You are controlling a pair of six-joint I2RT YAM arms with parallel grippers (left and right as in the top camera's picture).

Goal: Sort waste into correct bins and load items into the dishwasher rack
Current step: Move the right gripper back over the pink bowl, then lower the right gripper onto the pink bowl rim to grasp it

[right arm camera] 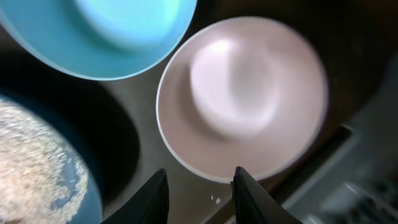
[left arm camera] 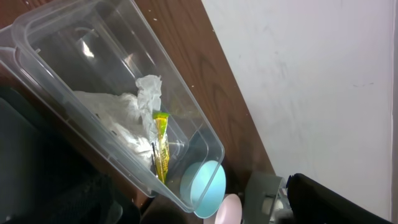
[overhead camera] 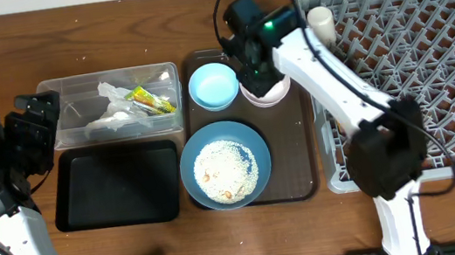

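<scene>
Two waste pieces, napkin [left arm camera: 118,109] and wrapper [left arm camera: 160,146], are binned; rice [overhead camera: 224,170] and bowls [overhead camera: 213,85] remain. Right claw [right arm camera: 200,177] gapes, pink bowl [right arm camera: 242,93] beneath it; left claw's [overhead camera: 37,115] state: open.

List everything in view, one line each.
Dishwasher rack: one, light grey, table's right.
Cup: one, white, rack's far left corner.
Serving tray: one, dark brown, centre.
Large bowl: one, blue, tray's near side.
Rice: heap, white, large bowl.
Small bowl: one, light blue, tray's far left.
Pink bowl: one, pink, tray's far right.
Tub: one, clear, table's left.
Napkin: one, white, in tub.
Wrapper: one, yellow-green, in tub.
Black tray: one, black, beside tub.
Left pincer: one, black, left of tub.
Right pincer: one, black, open above pink bowl.
</scene>
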